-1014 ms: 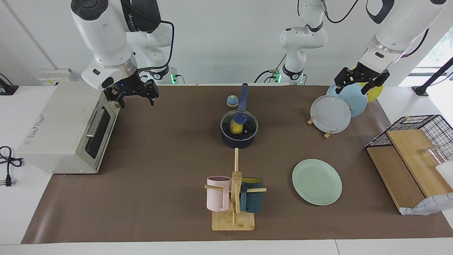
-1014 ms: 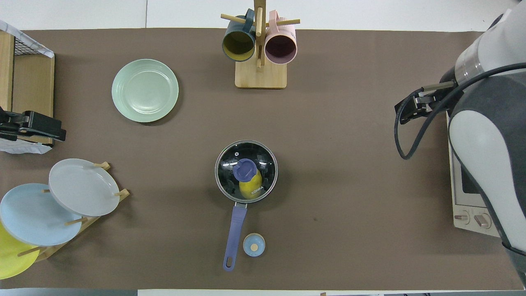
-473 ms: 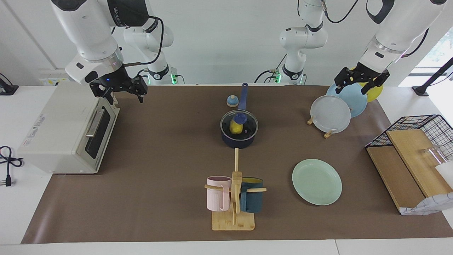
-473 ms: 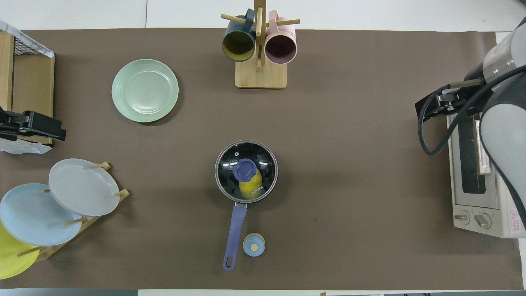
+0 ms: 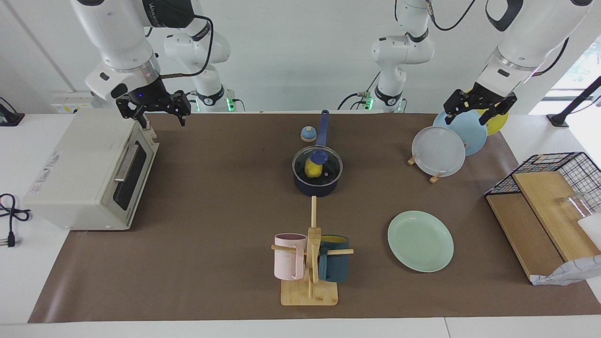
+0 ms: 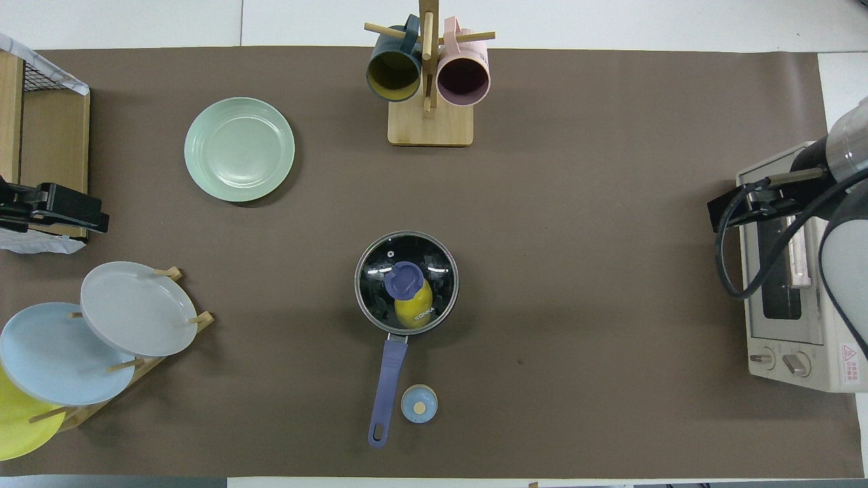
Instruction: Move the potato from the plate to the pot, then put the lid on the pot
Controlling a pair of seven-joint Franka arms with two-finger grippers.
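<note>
The navy pot [image 5: 315,189] stands mid-table with its long handle [image 6: 386,379] pointing toward the robots. The glass lid [image 5: 330,165] with its blue knob sits on the pot. The yellow potato [image 5: 312,171] lies inside under the lid and shows through the glass in the overhead view [image 6: 412,313]. The mint-green plate [image 5: 420,241] is bare, farther from the robots, toward the left arm's end. My right gripper [image 5: 161,120] is open and empty, raised over the toaster oven's top edge. My left gripper [image 5: 466,117] is open and empty over the plate rack, waiting.
A toaster oven [image 5: 89,169] stands at the right arm's end. A mug tree [image 5: 311,263] with two mugs stands farther out than the pot. A small bell [image 5: 308,134] sits beside the pot handle. Upright plates [image 5: 439,150] and a wire basket [image 5: 554,169] are at the left arm's end.
My right gripper has drawn back from above the mat to over the toaster oven and risen a little. The left arm, pot, lid and potato have not moved.
</note>
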